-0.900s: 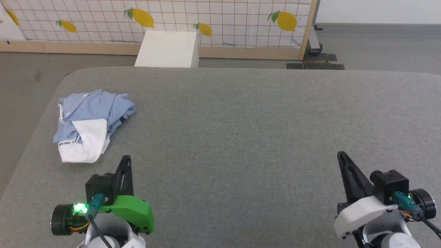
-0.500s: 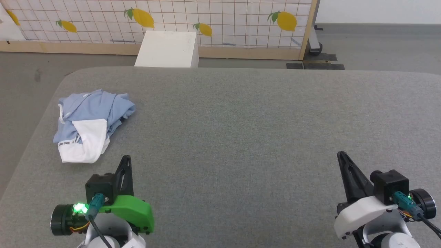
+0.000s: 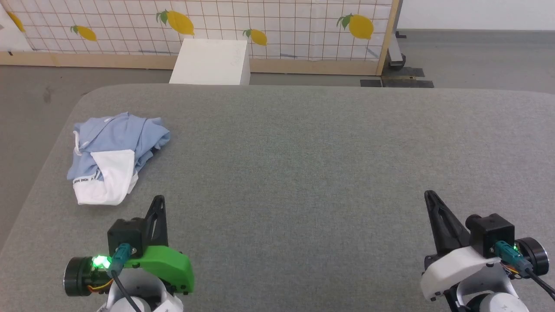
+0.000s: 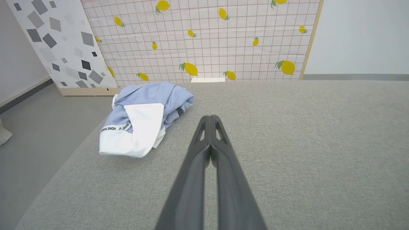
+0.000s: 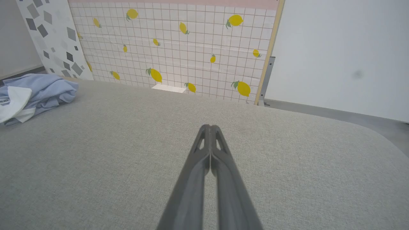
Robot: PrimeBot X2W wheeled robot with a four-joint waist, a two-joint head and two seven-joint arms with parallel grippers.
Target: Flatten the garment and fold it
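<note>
The garment (image 3: 115,154) lies crumpled in a heap near the left edge of the grey padded table (image 3: 303,151): light blue knit with a white panel turned up on top. It also appears in the left wrist view (image 4: 143,115) and at the far left of the right wrist view (image 5: 35,92). My left gripper (image 3: 159,198) hovers low at the front left, a short way in front of and to the right of the heap, shut and empty (image 4: 210,117). My right gripper (image 3: 429,193) hovers at the front right, far from the garment, shut with nothing in it (image 5: 210,126).
Beyond the table's far edge stands a white box (image 3: 211,60) against a lemon-patterned grid panel (image 3: 277,26). Grey floor (image 3: 30,95) drops away on the table's left side. A speckled board (image 4: 60,41) leans at the back left.
</note>
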